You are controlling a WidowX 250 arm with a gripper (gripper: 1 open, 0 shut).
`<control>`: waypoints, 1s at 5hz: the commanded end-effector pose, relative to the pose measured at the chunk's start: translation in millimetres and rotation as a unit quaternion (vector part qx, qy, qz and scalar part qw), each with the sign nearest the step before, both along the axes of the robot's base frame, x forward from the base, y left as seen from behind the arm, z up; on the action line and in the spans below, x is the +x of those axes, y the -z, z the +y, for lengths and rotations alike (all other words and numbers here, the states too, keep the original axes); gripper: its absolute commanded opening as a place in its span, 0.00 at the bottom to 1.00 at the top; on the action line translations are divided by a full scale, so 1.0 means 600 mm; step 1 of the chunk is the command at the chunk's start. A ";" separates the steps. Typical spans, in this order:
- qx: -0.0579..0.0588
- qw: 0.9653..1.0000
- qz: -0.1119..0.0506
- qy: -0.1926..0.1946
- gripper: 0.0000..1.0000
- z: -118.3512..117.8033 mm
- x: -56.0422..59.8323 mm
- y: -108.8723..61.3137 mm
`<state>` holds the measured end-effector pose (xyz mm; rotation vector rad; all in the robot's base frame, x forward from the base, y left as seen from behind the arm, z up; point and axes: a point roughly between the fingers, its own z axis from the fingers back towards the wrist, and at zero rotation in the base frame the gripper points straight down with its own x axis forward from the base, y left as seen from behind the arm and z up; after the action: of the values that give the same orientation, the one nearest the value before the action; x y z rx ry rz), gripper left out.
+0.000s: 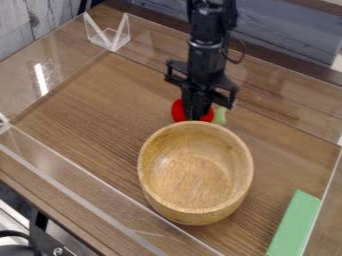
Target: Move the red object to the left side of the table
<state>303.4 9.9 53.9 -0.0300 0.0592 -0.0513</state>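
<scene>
While the gripper has its jaws shut but not holding the red object near frame centre, carrying it toward the left of the table is not yet done.

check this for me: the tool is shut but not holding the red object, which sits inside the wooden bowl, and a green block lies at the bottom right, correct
One detail is wrong. The red object is not inside the wooden bowl; it sits on the table just behind the bowl's far rim, as the camera view shows. The rest holds: the tool is shut but not holding the red object, and the green block lies at the bottom right.
</scene>
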 end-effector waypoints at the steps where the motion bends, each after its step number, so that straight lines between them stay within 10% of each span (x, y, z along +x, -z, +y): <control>1: -0.001 0.998 -0.065 0.014 0.00 0.022 0.017 -0.071; 3: -0.008 0.994 -0.101 0.034 0.00 0.057 -0.014 -0.072; 4: -0.016 0.993 -0.105 0.056 1.00 0.036 0.000 -0.075; 5: -0.021 0.991 -0.109 0.072 1.00 0.017 0.015 -0.077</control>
<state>304.0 20.0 86.7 -0.0745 -0.1080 -0.1902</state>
